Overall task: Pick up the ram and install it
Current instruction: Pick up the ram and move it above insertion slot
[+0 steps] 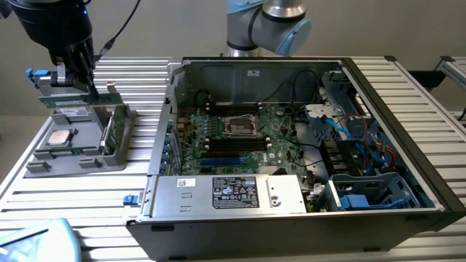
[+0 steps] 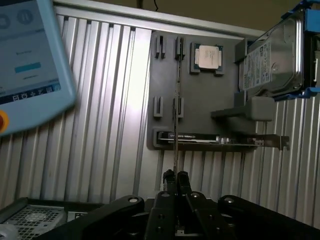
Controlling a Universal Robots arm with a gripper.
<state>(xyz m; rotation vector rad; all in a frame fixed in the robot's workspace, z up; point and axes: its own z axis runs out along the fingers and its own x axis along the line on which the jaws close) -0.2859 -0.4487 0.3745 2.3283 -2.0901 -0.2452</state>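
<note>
Pendant: nearest us in the exterior view, a pale blue teach pendant with a screen lies at the ribbed aluminium table's front corner, on the exterior view's left.
Power supply: we see a silver box with a black-and-white label along the near edge of the open black computer case.
Tray: a grey moulded parts tray sits on the table just beside the case, on the exterior view's left.
Tray contents: we count a square silver processor chip lying flat in its pocket and a green card with a metal bracket standing on edge; in the wrist view a silver drive with a white label stands at the tray's end.
Ram: the long thin green circuit-board stick hangs level above the tray, clear of its pockets and well apart from the case; in the wrist view we see it edge-on as a thin line.
Gripper: the black gripper is clamped on the ram's upper edge, its two fingers pressed to either side of the stick.
Motherboard: a green board lies on the case floor, with black memory slots next to the square processor socket.
Arm: farthest back, we see the grey and pale blue arm joint behind the case.
</note>
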